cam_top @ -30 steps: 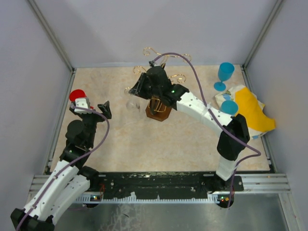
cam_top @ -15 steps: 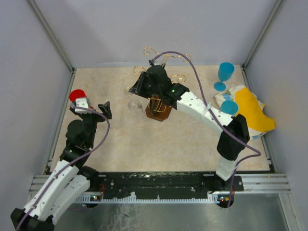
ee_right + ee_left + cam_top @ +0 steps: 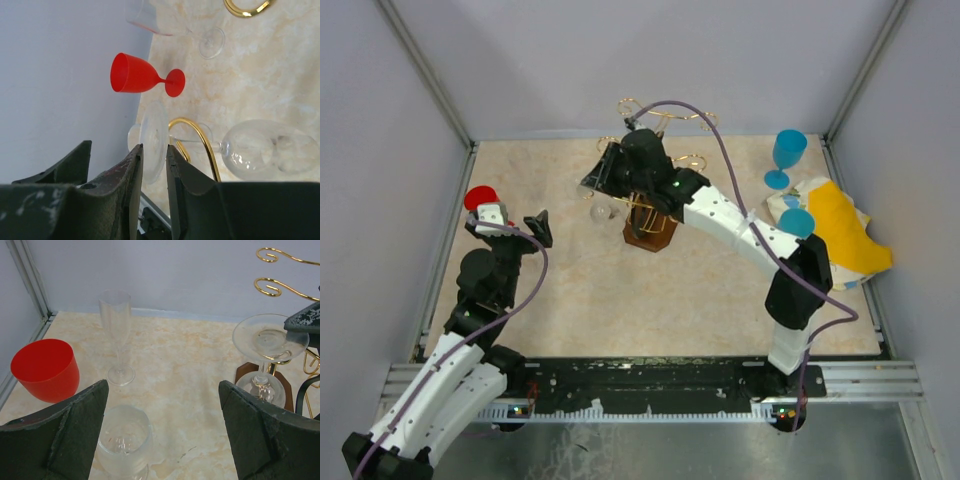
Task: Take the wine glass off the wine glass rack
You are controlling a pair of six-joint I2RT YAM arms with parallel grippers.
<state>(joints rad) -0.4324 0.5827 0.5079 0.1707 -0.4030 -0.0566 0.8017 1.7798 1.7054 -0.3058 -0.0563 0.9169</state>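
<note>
The wine glass rack (image 3: 648, 228) is a gold wire stand on a dark hexagonal base at the back centre. A clear wine glass (image 3: 601, 210) hangs upside down from a hook arm on its left side. My right gripper (image 3: 598, 178) is slightly open around the glass's foot (image 3: 154, 137). The stem runs under the gold hook (image 3: 196, 142) and the bowl (image 3: 270, 150) hangs beyond it. The left wrist view shows the same foot (image 3: 270, 337), the gold hooks (image 3: 272, 286) and a right finger (image 3: 304, 319) on the foot's edge. My left gripper (image 3: 515, 222) is open and empty at the left (image 3: 162, 405).
A red goblet (image 3: 140, 77) stands at the far left, also in the left wrist view (image 3: 45, 369). A clear flute (image 3: 116, 335) and a short clear glass (image 3: 122, 440) stand near my left gripper. Two blue goblets (image 3: 787, 155) and a yellow cloth (image 3: 845, 235) are at the right.
My right gripper has risen a little, and the hanging glass moved with it. The left arm has not moved.
</note>
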